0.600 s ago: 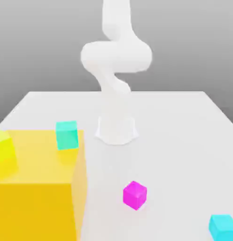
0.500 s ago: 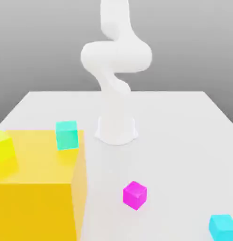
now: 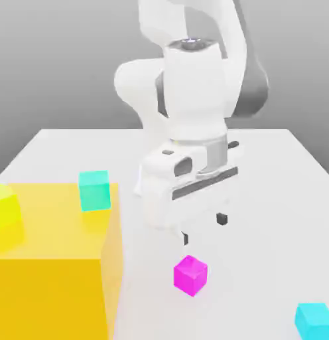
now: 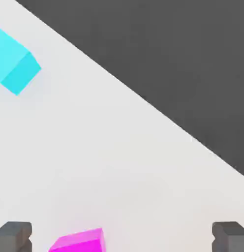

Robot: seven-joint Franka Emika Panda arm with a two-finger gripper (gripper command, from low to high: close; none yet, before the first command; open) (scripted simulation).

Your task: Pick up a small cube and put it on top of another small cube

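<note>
Bright, even, diffuse light — faint soft shadows on white table [image 3: 273, 199]; no glare.

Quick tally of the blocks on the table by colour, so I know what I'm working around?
Magenta small cube: 1
Light cyan-blue small cube: 1
Turquoise-green small cube: 1
Yellow small cube: 1
Big orange-yellow block: 1
Total: 5 blocks

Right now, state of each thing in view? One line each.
Gripper: open, empty, above the table near the magenta cube.
Magenta cube: on the table, not gripped.
Cyan cube: on the table, apart, nothing on top.
Turquoise cube: on the orange block's top.
Yellow cube: on the orange block, tilted.
Orange block: on the table.
</note>
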